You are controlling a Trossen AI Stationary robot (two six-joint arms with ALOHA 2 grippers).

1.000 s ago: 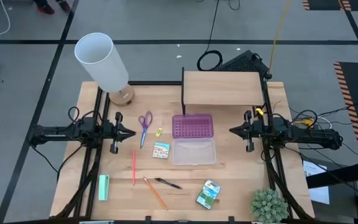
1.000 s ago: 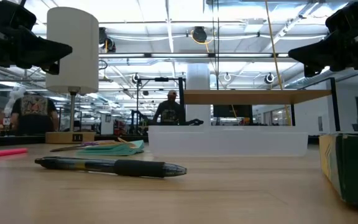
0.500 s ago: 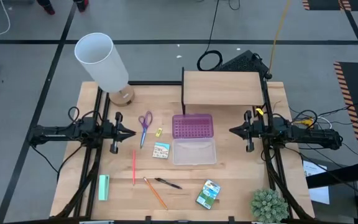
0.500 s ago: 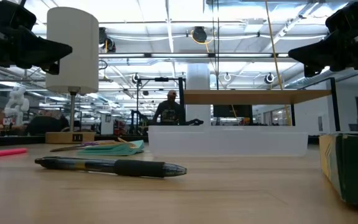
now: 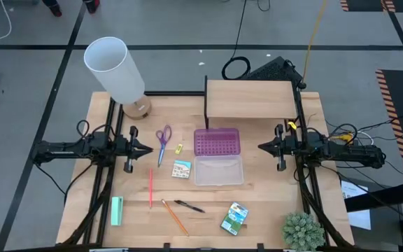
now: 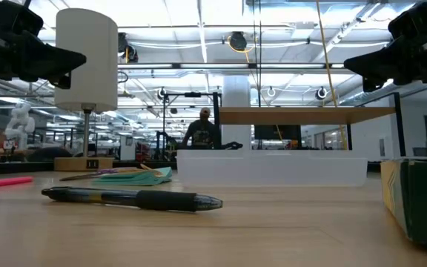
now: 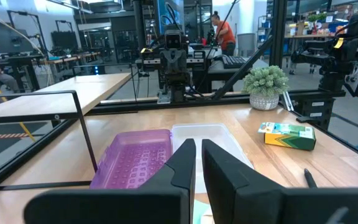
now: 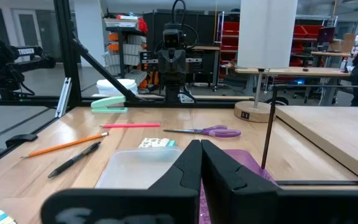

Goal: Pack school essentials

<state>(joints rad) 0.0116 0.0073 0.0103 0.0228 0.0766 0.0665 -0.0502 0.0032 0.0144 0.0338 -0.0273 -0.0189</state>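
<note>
nothing moved since earlier: left tool and right tool stayed closed, empty, above surface; scissors untouched.

A white lamp stands at the counter's far left corner, a wooden shelf behind the clear case with purple lid, a mint-green block front left, a potted plant front right

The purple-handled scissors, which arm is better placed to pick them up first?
Probably the left. The purple-handled scissors lie just in front of the left tool, while the right tool waits across the clear case and its purple lid. Both tools hold nothing.
</note>
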